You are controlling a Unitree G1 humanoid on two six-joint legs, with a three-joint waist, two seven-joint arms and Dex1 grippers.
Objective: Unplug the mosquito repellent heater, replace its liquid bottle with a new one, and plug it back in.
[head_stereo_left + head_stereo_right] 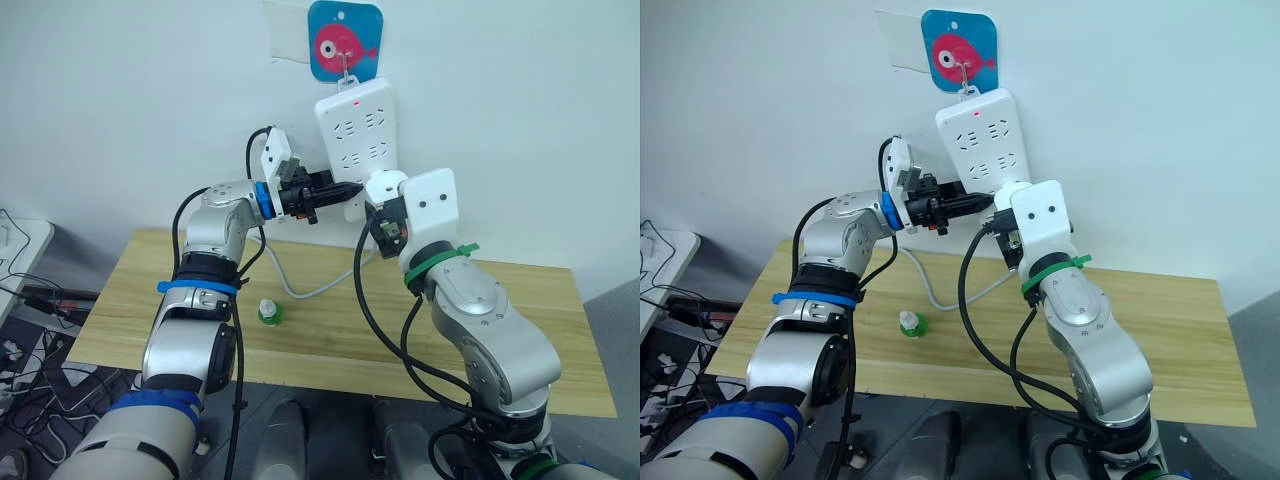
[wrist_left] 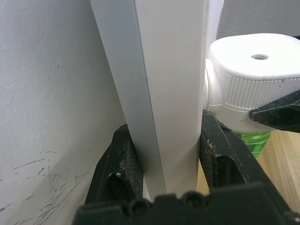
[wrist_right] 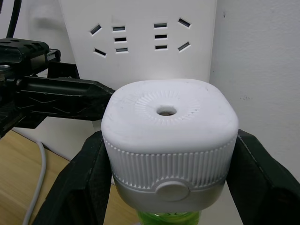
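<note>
The white mosquito repellent heater (image 3: 168, 136) sits at the lower end of the wall-hung power strip (image 1: 360, 130), and my right gripper (image 3: 168, 187) is shut on its sides. Its prongs are hidden. Its liquid bottle (image 2: 253, 140) shows as a green base under the heater, with the wick hidden inside. My left gripper (image 1: 345, 190) is shut on the strip's lower left edge, one finger (image 2: 119, 164) on each face. The new one (image 1: 269, 312), green with a white cap, stands on the wooden table (image 1: 540, 330) below my left arm.
The strip hangs from a blue hook plate with a red fish (image 1: 343, 40), and its red light is on. Its white cable (image 1: 300, 285) loops down over the table's back. Cables and gear lie on the floor at the far left (image 1: 30, 300).
</note>
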